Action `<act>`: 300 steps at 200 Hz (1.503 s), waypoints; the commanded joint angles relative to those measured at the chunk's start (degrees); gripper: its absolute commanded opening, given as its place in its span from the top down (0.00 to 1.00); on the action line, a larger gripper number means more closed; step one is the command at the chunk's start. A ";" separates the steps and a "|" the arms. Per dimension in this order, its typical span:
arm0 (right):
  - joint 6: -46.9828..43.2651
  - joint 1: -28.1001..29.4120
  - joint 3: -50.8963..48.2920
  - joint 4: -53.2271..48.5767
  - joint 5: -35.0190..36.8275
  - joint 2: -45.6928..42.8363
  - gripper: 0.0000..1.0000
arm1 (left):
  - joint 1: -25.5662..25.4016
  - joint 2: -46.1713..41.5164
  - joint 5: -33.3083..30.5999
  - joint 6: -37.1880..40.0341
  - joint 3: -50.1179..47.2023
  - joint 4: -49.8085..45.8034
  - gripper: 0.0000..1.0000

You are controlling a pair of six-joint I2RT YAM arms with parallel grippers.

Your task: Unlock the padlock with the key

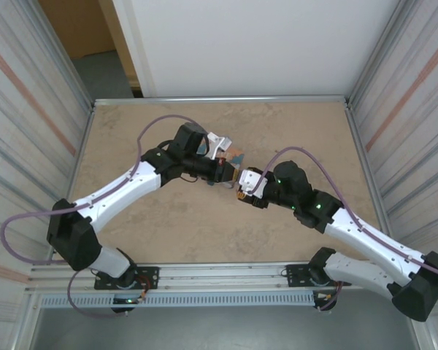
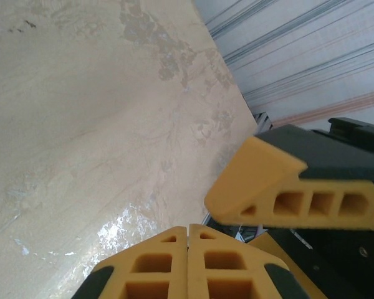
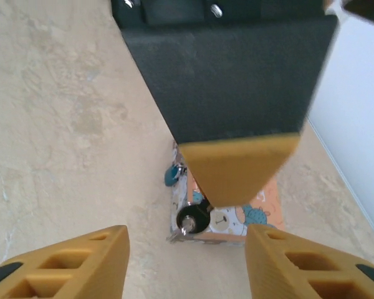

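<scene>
The padlock point(image 3: 172, 175), one small teal piece, sits on the table point(image 3: 62, 124) against the left side of the single orange-sided tin point(image 3: 262, 210). My left gripper point(image 2: 187, 240) has its two fingers pressed together, nothing visible between them. My right gripper point(image 3: 187, 240) holds its two fingers apart and empty, facing the tin. One dark round piece point(image 3: 190, 218) lies at the tin's near corner; I cannot tell what it is.

Robot lab test cell. Evidence: left arm point(image 1: 117, 193) and right arm point(image 1: 365, 237) bolted to slotted aluminium rail point(image 1: 226, 275) at near edge of beige stone-pattern table point(image 1: 204, 233). Corrugated panels point(image 1: 22, 102) close in both sides. Plain white board point(image 1: 255, 44) at back. Purple cables point(image 1: 299, 149) loop along arms.
</scene>
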 commanded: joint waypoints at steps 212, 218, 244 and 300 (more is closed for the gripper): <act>69.43 -12.81 1.36 27.70 -41.05 10.59 0.36 | 9.81 -16.66 12.77 5.84 -12.46 13.11 1.00; 69.43 -12.69 1.36 27.68 -41.05 10.79 0.37 | 9.75 -16.58 12.77 5.80 -12.54 13.37 1.00; 69.43 -12.31 1.41 27.58 -40.70 11.50 0.39 | 9.57 -16.07 12.95 5.73 -12.55 13.68 1.00; 69.16 -11.35 2.63 27.24 -41.48 13.26 0.47 | 9.35 -15.50 12.92 5.73 -12.46 13.78 1.00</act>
